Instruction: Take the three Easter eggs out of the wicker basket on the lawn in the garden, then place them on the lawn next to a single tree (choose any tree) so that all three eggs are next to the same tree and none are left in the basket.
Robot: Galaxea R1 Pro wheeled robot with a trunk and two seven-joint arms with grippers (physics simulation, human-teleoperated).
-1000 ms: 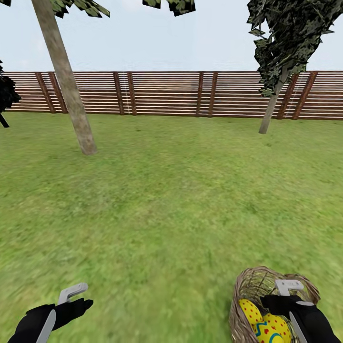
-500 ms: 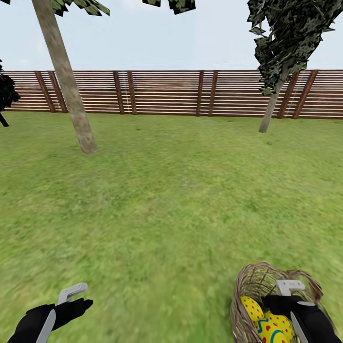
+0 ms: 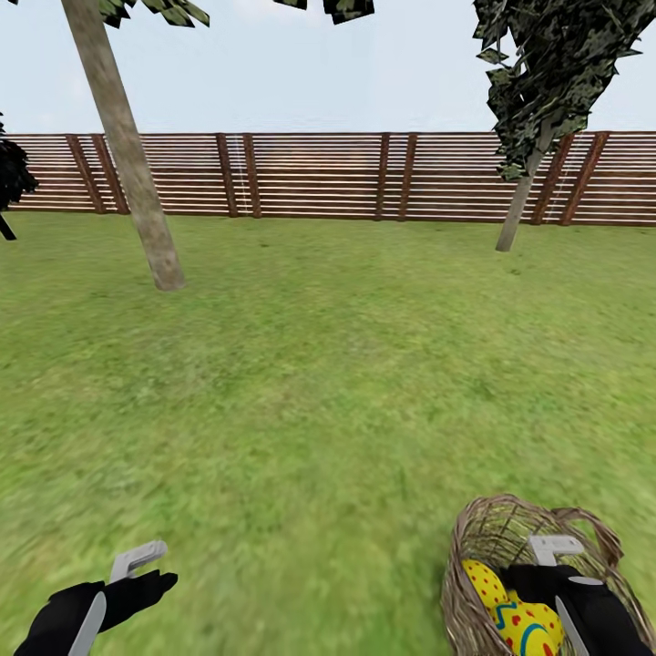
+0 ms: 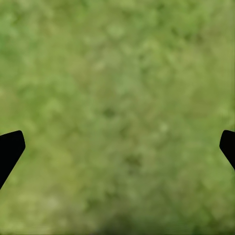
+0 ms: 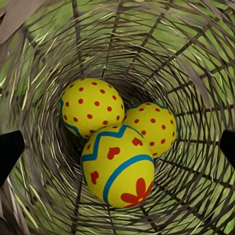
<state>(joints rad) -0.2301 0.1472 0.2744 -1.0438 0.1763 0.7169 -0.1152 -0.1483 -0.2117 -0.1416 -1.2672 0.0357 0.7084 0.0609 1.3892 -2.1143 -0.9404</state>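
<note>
The wicker basket [image 3: 466, 583] stands on the lawn [image 3: 310, 401] at the lower right of the head view. Three yellow Easter eggs lie in its bottom: one with red dots [image 5: 90, 105], another dotted one [image 5: 152, 125], and one with a teal zigzag and red shapes [image 5: 117, 171]. My right gripper [image 3: 556, 551] hangs open over the basket's mouth, looking straight down on the eggs, its fingertips [image 5: 10, 152] wide apart. My left gripper [image 3: 137, 560] is open over bare grass at the lower left. A tree [image 3: 128, 164] with a thick slanted trunk rises at the far left.
A brown slat fence [image 3: 319, 178] closes off the back of the garden. A slim tree [image 3: 517, 205] with ragged foliage stands at the right by the fence, and a dark conifer [image 3: 11, 178] at the left edge. Open grass stretches between me and the trees.
The head view has shifted a little, so the basket and eggs sit slightly higher in it. Both arms keep the same place in the picture.
</note>
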